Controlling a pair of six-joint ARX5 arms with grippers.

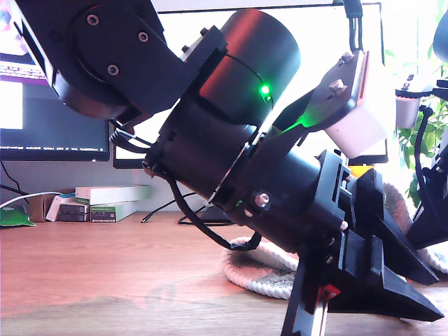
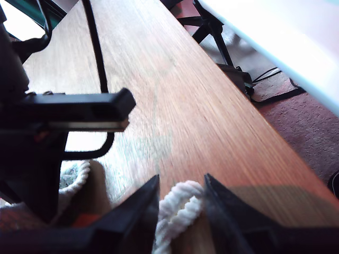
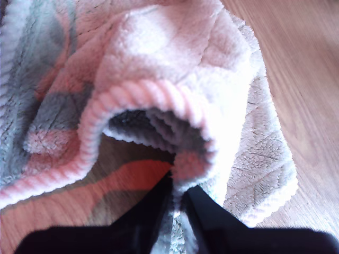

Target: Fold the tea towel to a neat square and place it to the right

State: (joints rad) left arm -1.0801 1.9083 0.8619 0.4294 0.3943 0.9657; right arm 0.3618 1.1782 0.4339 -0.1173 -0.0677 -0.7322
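1. My first gripper [image 2: 180, 211] has the corded hem [image 2: 177, 203] of the tea towel [image 1: 262, 269] between its jaws. The loop of cord sits in the gap, the jaws still open around it down at the wooden table [image 2: 212, 106].
2. My second gripper [image 3: 177, 196] is pinched on another part of the hem. The fluffy cloth [image 3: 169, 69] bulges up above the jaws, towards twelve o'clock from them in that view, forming a lifted pocket.
3. In the exterior view a big black arm [image 1: 231, 140] blocks most of the scene. Only a strip of towel shows on the table at about five o'clock of centre — the rest is hidden.
4. Step in hand, as I judge it: a fold, one edge gripped and raised.
5. The next move calls for carrying both edges, once held, across together, level, so the hems meet squarely — uneven travel could skew the fold.
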